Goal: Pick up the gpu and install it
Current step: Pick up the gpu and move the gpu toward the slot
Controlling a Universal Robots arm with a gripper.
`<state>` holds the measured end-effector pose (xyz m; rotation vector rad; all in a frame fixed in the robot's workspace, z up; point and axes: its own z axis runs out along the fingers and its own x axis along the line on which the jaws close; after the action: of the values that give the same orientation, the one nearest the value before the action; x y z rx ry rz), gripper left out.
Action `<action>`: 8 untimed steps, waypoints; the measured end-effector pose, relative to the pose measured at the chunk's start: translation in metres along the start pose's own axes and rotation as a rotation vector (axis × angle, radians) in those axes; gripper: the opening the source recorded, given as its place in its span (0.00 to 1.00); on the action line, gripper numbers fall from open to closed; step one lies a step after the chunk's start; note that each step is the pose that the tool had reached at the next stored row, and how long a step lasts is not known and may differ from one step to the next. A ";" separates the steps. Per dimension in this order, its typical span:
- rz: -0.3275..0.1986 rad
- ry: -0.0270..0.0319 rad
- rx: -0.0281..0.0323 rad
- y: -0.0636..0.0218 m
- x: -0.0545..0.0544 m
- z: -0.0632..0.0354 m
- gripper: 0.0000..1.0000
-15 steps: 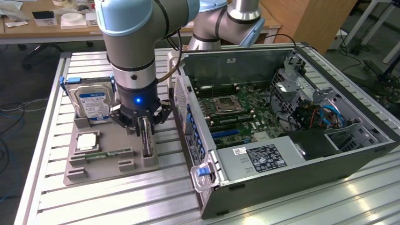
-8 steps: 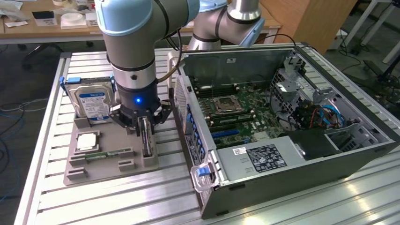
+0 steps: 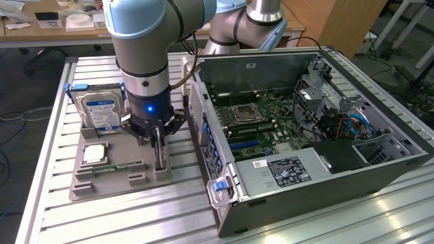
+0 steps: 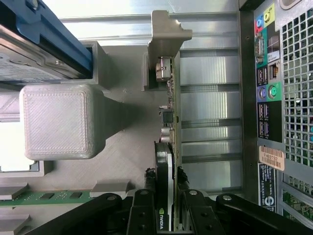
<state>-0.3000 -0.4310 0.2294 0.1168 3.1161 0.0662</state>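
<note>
One robot arm stands over a slotted aluminium bench point(image 3: 135, 218) with its single end effector point(image 3: 158, 152) lowered onto a grey printed plastic tray point(image 3: 112, 184). The tray carries four parts. One is the gpu point(image 4: 165, 171), a thin flat card with a black cooler face, a dark circuit board and a silver metal end bracket. It stands on edge in its slot on the side of the tray nearest the case. The others are one silver hard drive with a blue-and-white label point(image 3: 100, 109), upright at the tray's far end, one square silver processor chip point(image 3: 95, 154), and one narrow green memory stick point(image 3: 119, 166). The end effector is drawn narrow, its two black fingers point(image 4: 150, 196) pressed against opposite faces of the gpu. One open dark metal computer case point(image 3: 271, 71) lies beside the tray, on the exterior view's right.
</note>
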 end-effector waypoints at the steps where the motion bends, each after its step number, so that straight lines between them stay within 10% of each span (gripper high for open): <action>1: 0.000 0.0000 0.0000 0.0000 0.000 0.0000 0.27; 8: 0.000 0.0000 0.0000 0.0000 0.000 0.0000 0.27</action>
<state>-0.3000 -0.4310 0.2294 0.1169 3.1161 0.0662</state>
